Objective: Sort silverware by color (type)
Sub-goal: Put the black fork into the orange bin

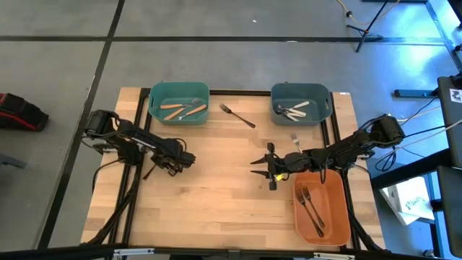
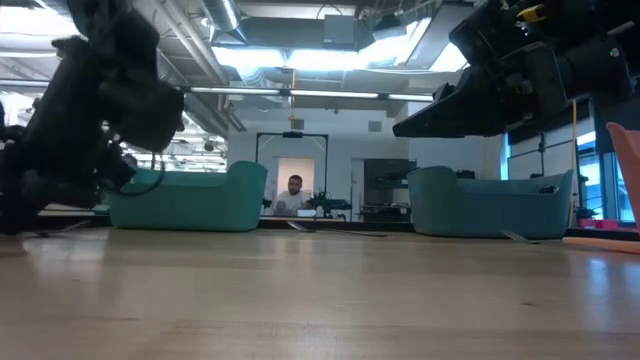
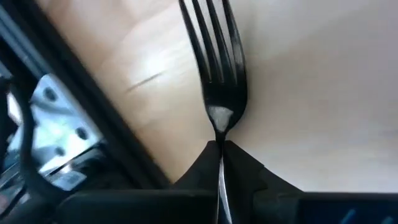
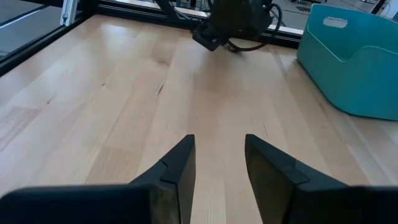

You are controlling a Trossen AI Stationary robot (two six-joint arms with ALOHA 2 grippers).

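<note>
The left end effector (image 3: 221, 155) is clamped on a dark metal fork (image 3: 217, 68) with four slim glossy tines, low over the left side of the pale, wood-grained worktop (image 1: 216, 195). The right end effector (image 4: 217, 168) hangs open at centre-right, its wedge-shaped fingers empty. Other silverware lies in two smooth teal plastic bins (image 1: 178, 103) and an orange bin (image 1: 321, 209). No writing is legible.

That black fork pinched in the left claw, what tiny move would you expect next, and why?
Probably a small lift straight up. In the left wrist view the left gripper is shut on the dark fork, tines pointing away over the bare wood table. Two other dark forks lie in the orange bin on the right side, so it likely needs raising before carrying across. The right gripper hangs open mid-table.
</note>
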